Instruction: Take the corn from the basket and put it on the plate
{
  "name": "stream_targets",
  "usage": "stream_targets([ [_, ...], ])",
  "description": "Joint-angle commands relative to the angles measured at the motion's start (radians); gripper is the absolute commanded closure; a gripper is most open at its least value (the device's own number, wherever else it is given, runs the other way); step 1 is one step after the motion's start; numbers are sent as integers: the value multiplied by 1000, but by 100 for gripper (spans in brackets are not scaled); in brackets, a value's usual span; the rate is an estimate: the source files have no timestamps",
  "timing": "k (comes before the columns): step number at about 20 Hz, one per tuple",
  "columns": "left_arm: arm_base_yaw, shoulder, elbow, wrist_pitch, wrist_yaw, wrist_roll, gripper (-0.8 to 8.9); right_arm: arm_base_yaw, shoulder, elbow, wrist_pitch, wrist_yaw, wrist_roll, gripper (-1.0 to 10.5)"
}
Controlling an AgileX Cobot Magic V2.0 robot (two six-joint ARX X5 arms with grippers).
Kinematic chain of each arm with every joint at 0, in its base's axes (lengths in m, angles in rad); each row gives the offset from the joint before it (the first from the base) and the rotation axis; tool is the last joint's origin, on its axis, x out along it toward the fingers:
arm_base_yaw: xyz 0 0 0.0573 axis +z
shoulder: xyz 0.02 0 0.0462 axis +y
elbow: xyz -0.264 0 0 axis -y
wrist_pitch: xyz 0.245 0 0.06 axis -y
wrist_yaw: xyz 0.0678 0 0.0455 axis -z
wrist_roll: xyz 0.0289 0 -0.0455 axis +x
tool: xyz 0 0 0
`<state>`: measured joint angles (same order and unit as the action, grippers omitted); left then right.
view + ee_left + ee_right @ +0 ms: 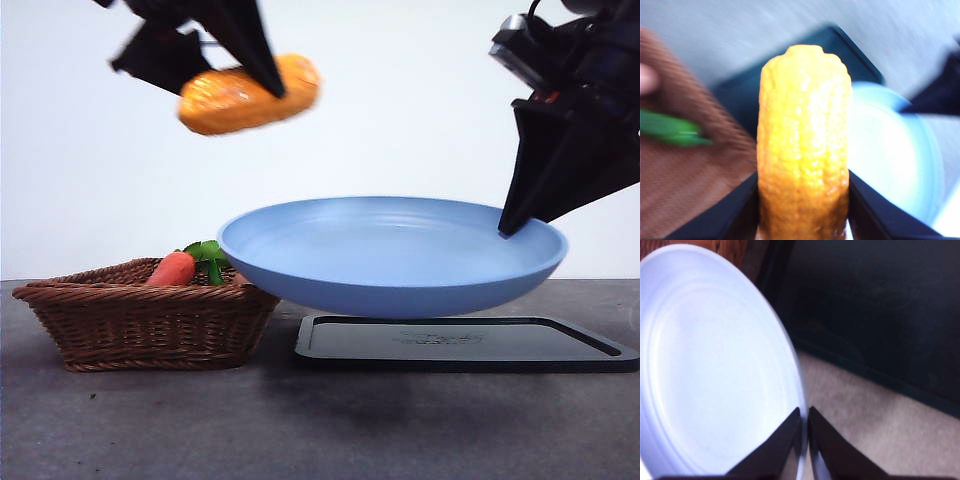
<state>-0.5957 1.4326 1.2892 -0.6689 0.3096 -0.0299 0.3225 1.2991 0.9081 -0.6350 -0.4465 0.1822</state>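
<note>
Basket: one brown woven basket (pixel 145 320) stands on the grey table (pixel 320 425) nearest the camera, left of the plate; its right rim runs under the plate's left edge in the front view.
Carrot: one red-orange carrot (pixel 172 268) with green leaves (pixel 206 255) lies in the basket, showing above its rim, just left of the plate's left edge.
Corn: one orange-yellow cob (pixel 250 94), up in the air, above and left of the plate's centre, over the plate's left edge and the basket's right end; it touches neither.
Left gripper: one (pixel 802 200), high above the plate's left side; its two black jaws are clamped on the corn's sides, the cob standing up between them in the left wrist view.
Plate: one round light-blue plate (pixel 300 280), lifted clear of the table and hanging above the tray, tilted slightly; nothing lies on it.
Tray: one flat black rectangular tray (pixel 560 355) lies on the table directly below the plate, right of the basket.
Right gripper: one (pixel 804 432), at the plate's right edge; its two jaws are pinched together on the plate's rim, one on each face of it.
</note>
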Motion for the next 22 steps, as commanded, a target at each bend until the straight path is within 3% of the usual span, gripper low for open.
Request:
stream_targets([
  [1, -75, 60, 16, 9, 5, 6, 662, -1, 16, 16, 34, -25, 37, 945],
  [7, -188, 195, 16, 15, 0, 94, 661, -11, 15, 16, 44, -62, 46, 945],
  [10, -210, 238, 16, 11, -6, 97, 611, -12, 15, 16, 44, -69, 46, 945],
  [13, -227, 249, 16, 10, -73, 98, 528, -12, 15, 16, 44, -71, 45, 945],
  [22, -233, 249, 17, -4, -74, 97, 432, -12, 15, 16, 44, -70, 44, 945],
])
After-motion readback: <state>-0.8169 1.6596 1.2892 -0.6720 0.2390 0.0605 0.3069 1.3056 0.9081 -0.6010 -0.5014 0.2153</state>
